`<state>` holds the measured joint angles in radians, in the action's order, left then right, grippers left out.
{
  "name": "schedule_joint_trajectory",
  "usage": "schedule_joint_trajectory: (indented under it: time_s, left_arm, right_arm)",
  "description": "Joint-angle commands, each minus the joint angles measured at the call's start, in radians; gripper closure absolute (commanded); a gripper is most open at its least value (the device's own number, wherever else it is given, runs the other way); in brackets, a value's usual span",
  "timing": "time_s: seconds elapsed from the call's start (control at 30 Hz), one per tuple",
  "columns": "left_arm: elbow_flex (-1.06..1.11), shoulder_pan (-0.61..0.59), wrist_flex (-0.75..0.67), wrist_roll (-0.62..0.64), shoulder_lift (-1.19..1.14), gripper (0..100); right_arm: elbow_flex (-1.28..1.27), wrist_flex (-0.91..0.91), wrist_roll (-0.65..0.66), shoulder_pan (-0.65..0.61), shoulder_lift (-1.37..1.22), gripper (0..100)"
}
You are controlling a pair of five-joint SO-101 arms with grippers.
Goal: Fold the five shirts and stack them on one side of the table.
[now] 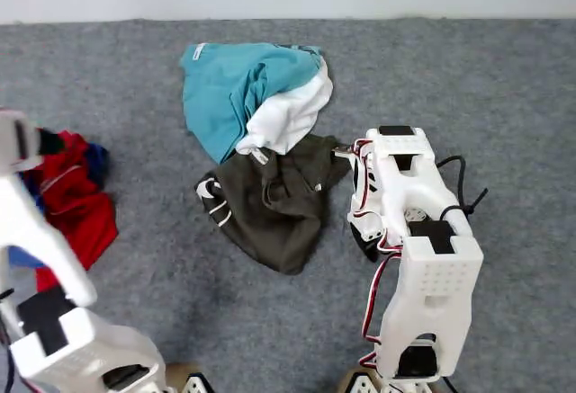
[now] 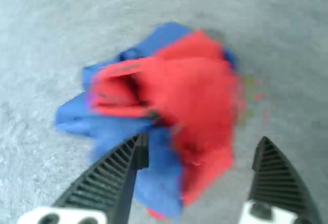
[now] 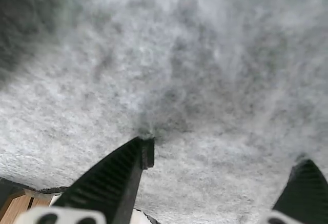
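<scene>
Since all five shirts lie crumpled on the table (image 1: 504,96), I judge the task to be at its very start: nothing is folded and no stack exists yet.

Take the dark shirt (image 1: 274,204) near the middle as the mark. The white shirt (image 1: 290,119) touches its far edge and partly overlaps it. The teal shirt (image 1: 236,87) lies over the white one, farther from the arms than the dark shirt. The red shirt (image 1: 79,200) is well apart from the dark shirt, on the left arm's side, bunched on top of the blue shirt (image 1: 95,163), of which parts peek out on either side in the high view.

The left claw (image 2: 203,139) hangs spread wide above that red and blue heap, grasping nothing; below it the red shirt (image 2: 195,90) covers most of the blue shirt (image 2: 105,137). The right claw (image 3: 225,152) is likewise released and empty, over bare grey felt just beside the dark shirt, on the side away from the red one.

What is left, then, is everything: each shirt must be pulled free of its heap, spread flat, folded, and carried to one side of the table.
</scene>
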<state>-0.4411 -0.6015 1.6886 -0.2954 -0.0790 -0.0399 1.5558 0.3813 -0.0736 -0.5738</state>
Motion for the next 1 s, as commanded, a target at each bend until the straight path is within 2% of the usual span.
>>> schedule_joint_trajectory:
  time_s: [0.0,0.23,0.4,0.6,0.73,0.87,0.97]
  left_arm:
    - [-0.099,0.143,0.069,0.002,0.044,69]
    - [0.008,0.382,0.008,0.029,0.054,69]
    - [0.143,0.494,-0.114,0.026,-0.123,68]
    - [0.094,0.654,-0.172,-0.032,-0.356,68]
    - [-0.022,0.689,-0.206,-0.037,-0.491,68]
    - [-0.162,0.652,-0.287,-0.031,-0.660,69]
    - [-0.283,0.641,-0.293,-0.031,-0.786,69]
  right_arm:
    - [-0.018,-0.035,0.000,0.004,-0.015,60.1]
    - [-0.018,-0.035,0.000,0.004,-0.015,60.1]
    - [-0.018,-0.035,0.000,0.004,-0.015,60.1]
    - [-0.018,-0.035,0.000,0.004,-0.015,60.1]
    - [-0.018,-0.035,0.000,0.004,-0.015,60.1]
    - [-0.018,-0.035,0.000,0.004,-0.015,60.1]
    - [-0.018,-0.035,0.000,0.004,-0.015,60.1]
